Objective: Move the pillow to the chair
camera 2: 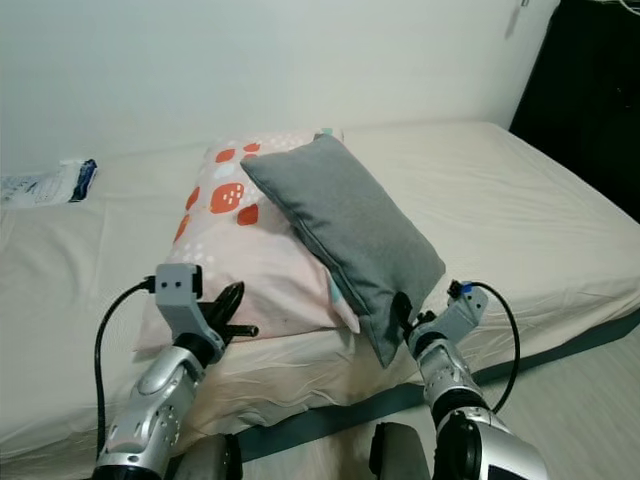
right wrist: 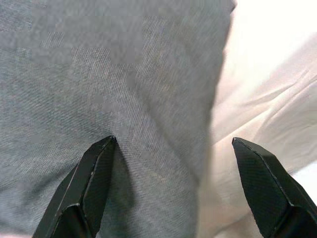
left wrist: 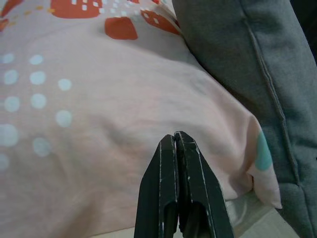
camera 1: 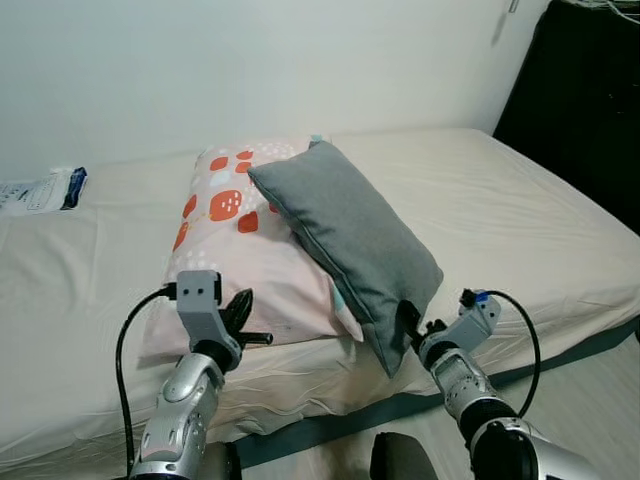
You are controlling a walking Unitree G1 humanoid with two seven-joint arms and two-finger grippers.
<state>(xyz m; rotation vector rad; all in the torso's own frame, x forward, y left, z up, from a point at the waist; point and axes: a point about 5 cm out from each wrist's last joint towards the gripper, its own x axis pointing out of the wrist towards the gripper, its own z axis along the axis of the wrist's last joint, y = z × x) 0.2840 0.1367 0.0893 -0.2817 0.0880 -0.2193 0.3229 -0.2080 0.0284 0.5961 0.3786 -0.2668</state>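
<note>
A grey pillow (camera 1: 350, 235) lies tilted on the bed, leaning on a pink pillow (camera 1: 235, 255) with red and pale dots. My right gripper (camera 1: 413, 328) is open at the grey pillow's lower corner near the bed's front edge; in the right wrist view its fingers (right wrist: 94, 183) spread wide, one touching the grey fabric (right wrist: 99, 74). My left gripper (camera 1: 245, 325) is shut with nothing in it, its tips (left wrist: 174, 144) close over the pink pillow's front edge (left wrist: 99, 148).
The bed (camera 1: 520, 220) has a cream sheet and runs along a white wall. A white and blue packet (camera 1: 45, 190) lies at the bed's far left. A dark cabinet (camera 1: 580, 90) stands at the right. Bare floor (camera 1: 590, 400) shows at the lower right.
</note>
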